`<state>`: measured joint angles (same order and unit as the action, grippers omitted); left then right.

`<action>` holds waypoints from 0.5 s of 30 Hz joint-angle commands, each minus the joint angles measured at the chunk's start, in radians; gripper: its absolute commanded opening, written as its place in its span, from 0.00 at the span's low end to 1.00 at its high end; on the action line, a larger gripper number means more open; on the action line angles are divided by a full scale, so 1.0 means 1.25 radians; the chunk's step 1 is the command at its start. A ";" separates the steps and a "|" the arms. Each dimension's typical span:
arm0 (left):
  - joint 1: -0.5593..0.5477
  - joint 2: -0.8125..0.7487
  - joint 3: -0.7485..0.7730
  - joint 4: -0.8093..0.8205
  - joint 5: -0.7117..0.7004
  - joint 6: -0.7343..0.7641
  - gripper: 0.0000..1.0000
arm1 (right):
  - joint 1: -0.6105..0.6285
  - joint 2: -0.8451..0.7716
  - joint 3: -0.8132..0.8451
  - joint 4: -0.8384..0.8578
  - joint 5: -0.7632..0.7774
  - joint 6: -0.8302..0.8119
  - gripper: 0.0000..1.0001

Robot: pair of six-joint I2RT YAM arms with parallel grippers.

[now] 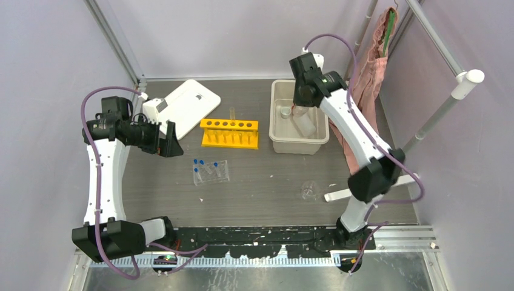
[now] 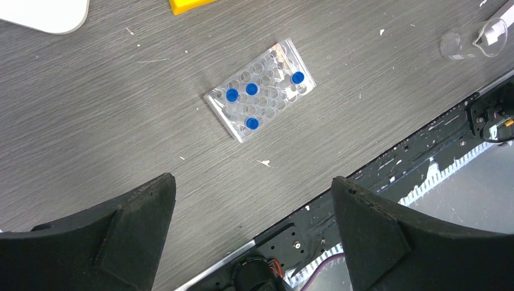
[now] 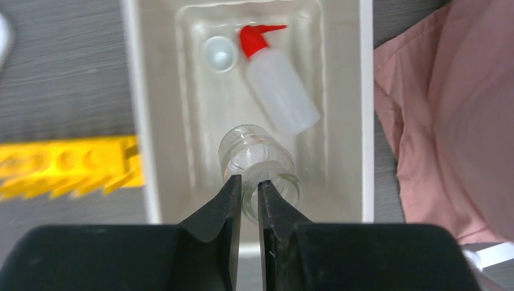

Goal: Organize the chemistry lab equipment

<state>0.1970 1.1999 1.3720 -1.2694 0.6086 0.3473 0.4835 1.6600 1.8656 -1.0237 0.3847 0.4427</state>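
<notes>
My right gripper (image 3: 249, 182) has its fingers nearly together, clamped on the near wall of a small glass beaker (image 3: 257, 154) — one finger inside the mouth, one outside, as far as I can tell. The beaker hangs tilted off the fingertips, over the middle of the white bin (image 3: 136, 91). I can't tell whether its base touches the bin floor.

I judge it light, rigid, smooth and breakable. A thin-wall pinch like this can let it swing or slip, so I'd let go low rather than drop it. Gripping across the whole body would hold more firmly.

Beyond the fingertips and slightly right lies the white squeeze bottle with red spout (image 3: 282, 91). It is probably soft-sided, so best taken around the middle. The tiny white cup (image 3: 219, 53) sits just left of the spout.

My left gripper (image 2: 251, 182) has its fingers spread wide and holds nothing. Ahead of them the clear vial tray (image 2: 270, 100) carries four blue-capped vials (image 2: 232, 94) — small and light, best taken by the cap.
</notes>
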 commanded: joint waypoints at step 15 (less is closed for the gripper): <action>0.003 -0.007 -0.017 0.040 0.015 0.004 1.00 | -0.164 0.462 0.291 -0.006 0.012 -0.055 0.01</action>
<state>0.1970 1.2003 1.3540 -1.2499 0.6109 0.3470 0.2916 2.2105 2.1872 -1.0500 0.3981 0.3786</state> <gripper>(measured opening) 0.996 0.195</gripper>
